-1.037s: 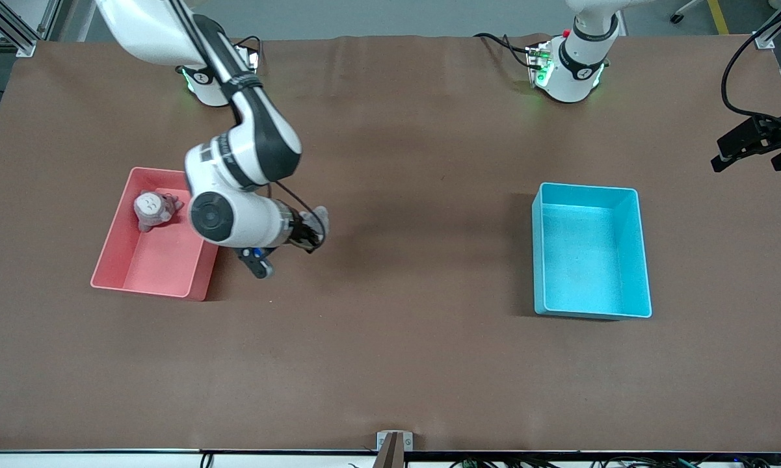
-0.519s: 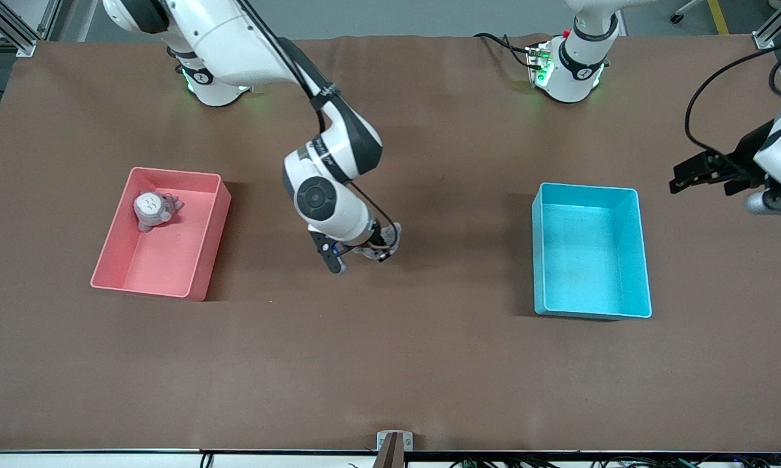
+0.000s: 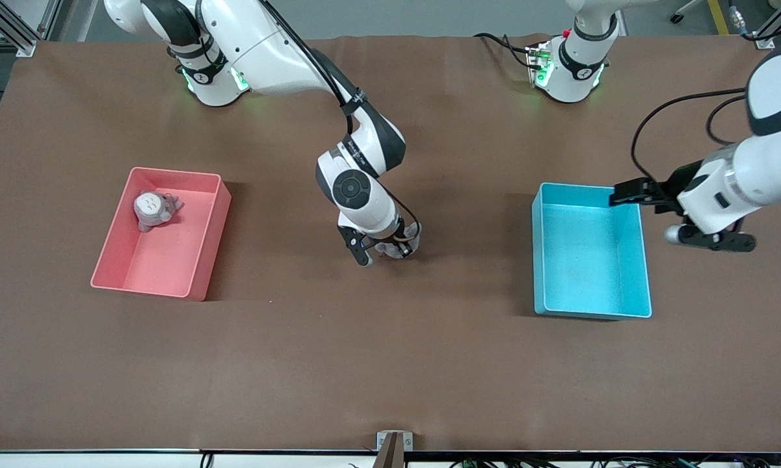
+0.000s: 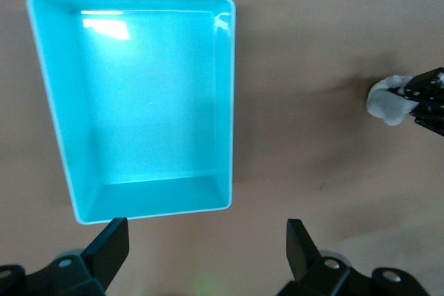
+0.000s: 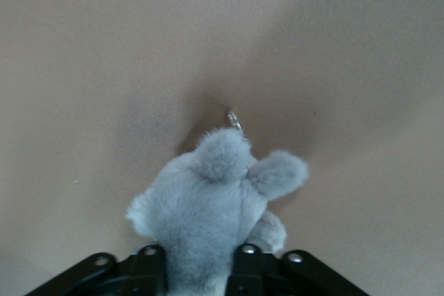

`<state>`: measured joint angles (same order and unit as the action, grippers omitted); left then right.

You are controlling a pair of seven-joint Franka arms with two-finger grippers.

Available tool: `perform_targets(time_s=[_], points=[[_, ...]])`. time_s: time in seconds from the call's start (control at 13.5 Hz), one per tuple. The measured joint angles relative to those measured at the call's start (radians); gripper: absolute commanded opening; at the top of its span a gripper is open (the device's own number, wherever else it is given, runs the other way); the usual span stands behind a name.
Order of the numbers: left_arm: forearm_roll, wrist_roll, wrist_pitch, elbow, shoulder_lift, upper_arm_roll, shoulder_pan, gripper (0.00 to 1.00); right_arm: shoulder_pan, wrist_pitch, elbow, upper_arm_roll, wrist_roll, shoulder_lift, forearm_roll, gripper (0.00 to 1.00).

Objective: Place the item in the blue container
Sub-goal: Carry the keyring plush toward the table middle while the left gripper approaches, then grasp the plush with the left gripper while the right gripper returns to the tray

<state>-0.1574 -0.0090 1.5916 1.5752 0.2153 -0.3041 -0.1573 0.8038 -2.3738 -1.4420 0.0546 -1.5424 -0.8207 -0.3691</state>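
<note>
The blue container [image 3: 588,260] stands empty toward the left arm's end of the table, and it fills much of the left wrist view [image 4: 149,102]. A small grey plush toy [image 3: 408,242] hangs low over the table's middle, with my right gripper [image 3: 397,247] shut on it. The right wrist view shows the plush [image 5: 208,199] squeezed between the right gripper's [image 5: 198,258] jaws, ears and a metal ring pointing away. My left gripper [image 3: 624,195] hovers open over the container's rim at the corner nearest the left arm's base, and the left gripper [image 4: 207,230] holds nothing.
A pink bin [image 3: 175,172] stands toward the right arm's end of the table, with a second grey plush [image 3: 153,209] in the corner farthest from the front camera. Bare brown table lies between the held plush and the blue container.
The right arm has carried the plush from beside the pink bin toward the table's middle. The left arm has swung in from the table's end to the blue container's rim.
</note>
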Motion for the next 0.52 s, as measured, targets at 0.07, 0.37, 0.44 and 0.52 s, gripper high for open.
perform_targets(time_s=[0.07,0.37,0.44,0.52], points=[[-0.001,-0.022,0.025,0.002,0.019,-0.003,0.023,1.00,0.002,-0.003,0.001,0.001,0.000,-0.002,0.000,1.00],[-0.001,-0.146,0.209,0.054,0.094,-0.007,0.140,1.00,-0.001,0.001,0.032,0.021,0.005,0.002,0.012,1.00],[-0.001,-0.185,0.245,0.062,0.114,-0.008,0.170,1.00,-0.006,0.019,0.043,0.030,0.017,0.009,0.037,1.00],[-0.001,-0.218,0.276,0.065,0.133,-0.008,0.198,1.00,-0.021,0.067,0.060,0.036,0.056,0.018,0.056,1.00]])
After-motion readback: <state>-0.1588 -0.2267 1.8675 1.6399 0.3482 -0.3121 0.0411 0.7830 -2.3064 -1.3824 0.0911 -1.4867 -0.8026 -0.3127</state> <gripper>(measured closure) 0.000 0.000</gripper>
